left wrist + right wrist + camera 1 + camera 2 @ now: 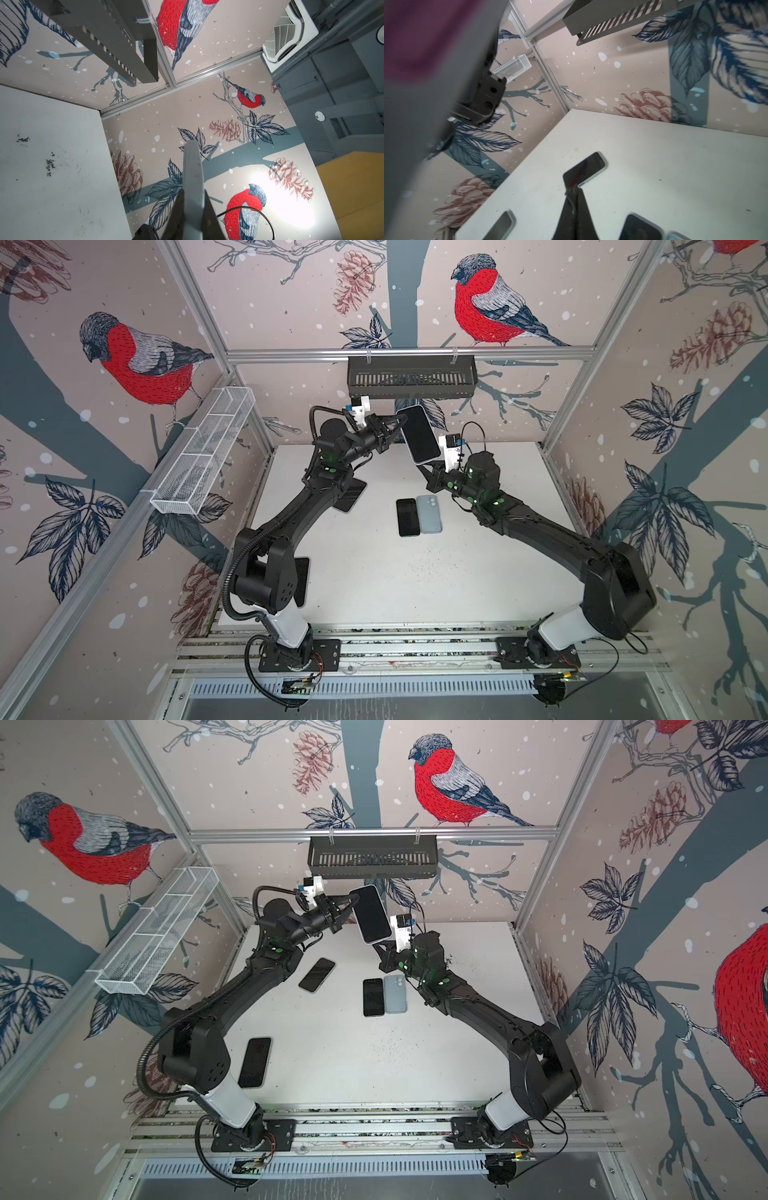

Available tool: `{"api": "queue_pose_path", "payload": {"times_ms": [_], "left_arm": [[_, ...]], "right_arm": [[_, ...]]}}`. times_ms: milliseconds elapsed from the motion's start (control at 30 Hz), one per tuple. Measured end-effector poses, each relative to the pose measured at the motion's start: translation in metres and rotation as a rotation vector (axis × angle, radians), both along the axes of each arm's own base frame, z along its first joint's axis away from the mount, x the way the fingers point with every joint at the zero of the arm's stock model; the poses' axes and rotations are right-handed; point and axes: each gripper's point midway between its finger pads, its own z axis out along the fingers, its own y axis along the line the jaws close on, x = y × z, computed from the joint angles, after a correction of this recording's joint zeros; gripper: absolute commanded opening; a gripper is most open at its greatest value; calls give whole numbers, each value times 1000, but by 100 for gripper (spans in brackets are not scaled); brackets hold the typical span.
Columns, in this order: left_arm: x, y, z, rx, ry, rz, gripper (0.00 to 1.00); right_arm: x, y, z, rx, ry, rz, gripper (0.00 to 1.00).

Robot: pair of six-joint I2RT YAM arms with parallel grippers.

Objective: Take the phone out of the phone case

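Note:
A phone [419,434] with its dark screen facing up sits in a light blue phone case [415,459] and is held tilted in the air above the back of the table in both top views. My left gripper [400,420] is shut on its upper left edge. In the left wrist view the pale blue edge of the case [192,166] runs out from between the left gripper's [192,192] jaws. My right gripper [430,469] is just under the phone's lower end, with its jaws pressed together. In the right wrist view the right gripper [572,190] holds nothing I can make out, and the phone is a blurred grey mass [425,93] beside the camera.
On the white table [415,593] lie a dark phone [407,517] beside a face-down blue-grey one [429,514]. Another phone [317,974] lies near the left arm and another [254,1063] by its base. A black basket [411,377] hangs on the back rail and a white mesh basket [203,452] on the left wall.

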Motion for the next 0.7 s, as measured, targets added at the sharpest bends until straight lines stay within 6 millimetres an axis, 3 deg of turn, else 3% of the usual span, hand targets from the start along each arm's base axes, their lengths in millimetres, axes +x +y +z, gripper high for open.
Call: {"api": "queue_pose_path", "payload": {"times_ms": [167, 267, 400, 500, 700], "left_arm": [[-5, 1, 13, 20, -40, -37, 0], [-3, 5, 13, 40, -55, -42, 0], [-2, 9, 16, 90, -101, -52, 0], [-8, 6, 23, 147, -176, -71, 0], [-16, 4, 31, 256, -314, -89, 0]], "right_arm": [[-3, -30, -2, -73, -52, -103, 48], [-9, -58, -13, -80, -39, -151, 65], [-15, -92, -20, -58, -16, -183, 72], [-16, -115, -10, -25, -26, -205, 74], [-37, -118, 7, 29, -90, -115, 75]]}}
